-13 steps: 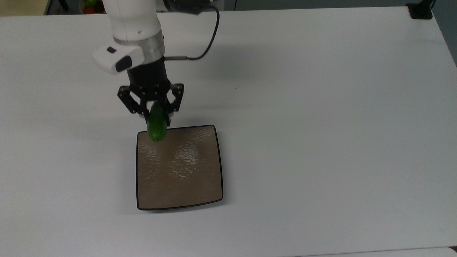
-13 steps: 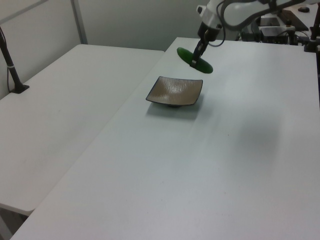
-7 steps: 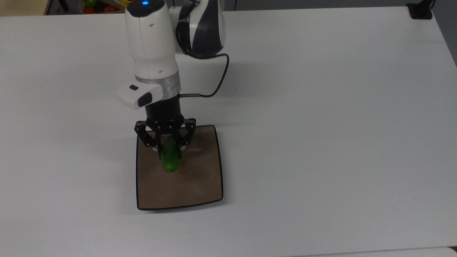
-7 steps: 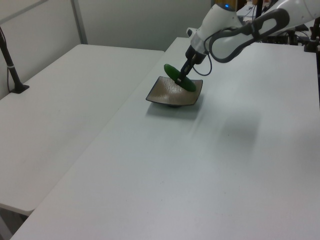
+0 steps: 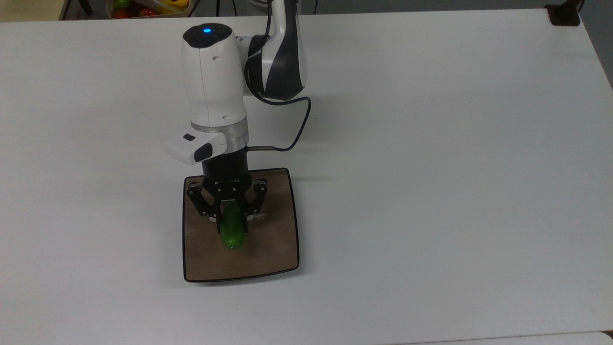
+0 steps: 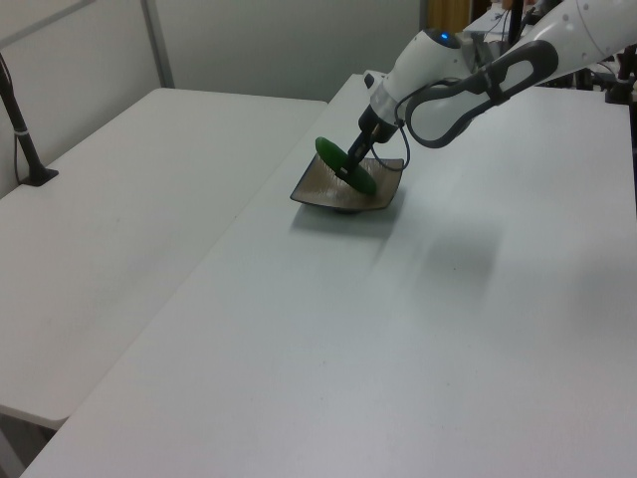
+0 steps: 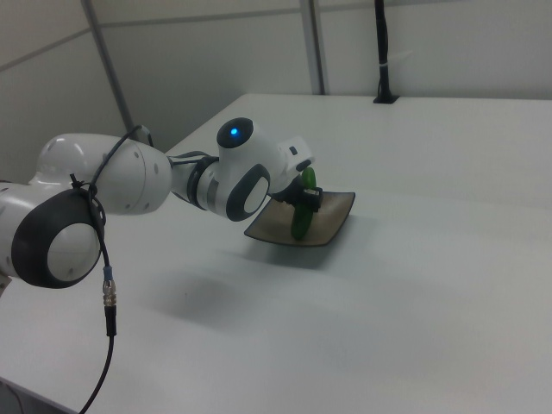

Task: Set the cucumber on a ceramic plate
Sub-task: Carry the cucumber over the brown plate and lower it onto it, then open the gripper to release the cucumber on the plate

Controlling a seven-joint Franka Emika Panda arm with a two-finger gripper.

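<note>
Your gripper [image 5: 232, 216] is clamped on the cucumber [image 5: 232, 233] near its middle, holding it over the plate [image 5: 278, 239]; the left view shows it tilted, whether its low end touches the plate you cannot tell. Expect it light, stiff and smooth-skinned, so probably slippery and apt to roll; a mid-body hold suits it. The plate is glossy and looks breakable. The white table [image 5: 431, 143] lies bare and flat. A bin of produce [image 5: 143, 6] sits at the top view's upper edge.

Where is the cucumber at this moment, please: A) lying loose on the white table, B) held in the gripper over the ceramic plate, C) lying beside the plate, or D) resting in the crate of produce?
B: the gripper is shut on the cucumber, which hangs over the ceramic plate.
</note>
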